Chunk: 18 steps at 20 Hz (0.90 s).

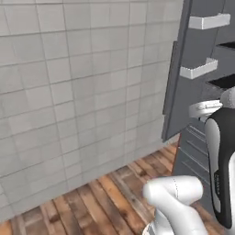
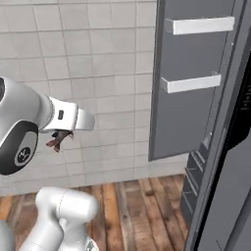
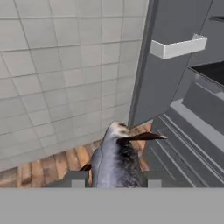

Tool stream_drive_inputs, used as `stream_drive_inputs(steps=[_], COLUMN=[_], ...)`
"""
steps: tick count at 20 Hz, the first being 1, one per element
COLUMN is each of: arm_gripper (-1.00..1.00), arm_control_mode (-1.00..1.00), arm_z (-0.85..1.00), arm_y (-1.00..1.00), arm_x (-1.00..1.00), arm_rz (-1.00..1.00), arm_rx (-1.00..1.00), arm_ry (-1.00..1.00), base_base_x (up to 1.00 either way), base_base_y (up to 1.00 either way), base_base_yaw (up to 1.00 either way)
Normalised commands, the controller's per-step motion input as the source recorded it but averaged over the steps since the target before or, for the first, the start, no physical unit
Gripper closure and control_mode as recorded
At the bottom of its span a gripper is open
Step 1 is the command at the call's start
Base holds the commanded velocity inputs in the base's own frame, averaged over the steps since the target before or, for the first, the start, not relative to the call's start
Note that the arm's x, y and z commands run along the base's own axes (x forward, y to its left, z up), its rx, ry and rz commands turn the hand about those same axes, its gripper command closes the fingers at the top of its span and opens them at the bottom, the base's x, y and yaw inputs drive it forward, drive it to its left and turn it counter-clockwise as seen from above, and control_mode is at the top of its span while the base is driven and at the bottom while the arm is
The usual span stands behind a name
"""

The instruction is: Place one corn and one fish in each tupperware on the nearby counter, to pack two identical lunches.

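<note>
End effector (image 3: 113, 181) clamped on dark grey fish (image 3: 114, 159) (tail outward); grey open door (image 3: 175, 65) beyond

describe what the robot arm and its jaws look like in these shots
The arm is made of glossy white rounded segments with dark, near-black joint sections; one dark cap in the right base view bears a small pale emblem. A slim white wrist link carries a small dark rectangular mark. In the left base view a tall white link has a long black inset panel. The gripper shows small dark grey blocky tips.
</note>
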Motion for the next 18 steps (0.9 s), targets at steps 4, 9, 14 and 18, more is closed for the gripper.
stream_drive_inputs(steps=[4, 9, 14, 18], arm_gripper=[1.00, 1.00, 1.00, 1.00], arm_control_mode=[1.00, 1.00, 1.00, 1.00], arm_z=[0.00, 0.00, 0.00, 0.00], arm_y=[0.00, 0.00, 0.00, 0.00], arm_x=[0.00, 0.00, 0.00, 0.00], arm_rz=[0.00, 0.00, 0.00, 0.00], arm_rx=[0.00, 0.00, 0.00, 0.00], arm_ry=[0.00, 0.00, 0.00, 0.00], base_base_x=[-0.67, -0.99, -1.00, -1.00], base_base_y=[-0.27, -0.11, -0.01, 0.01], base_base_yaw=[0.74, 0.64, 0.53, 0.40])
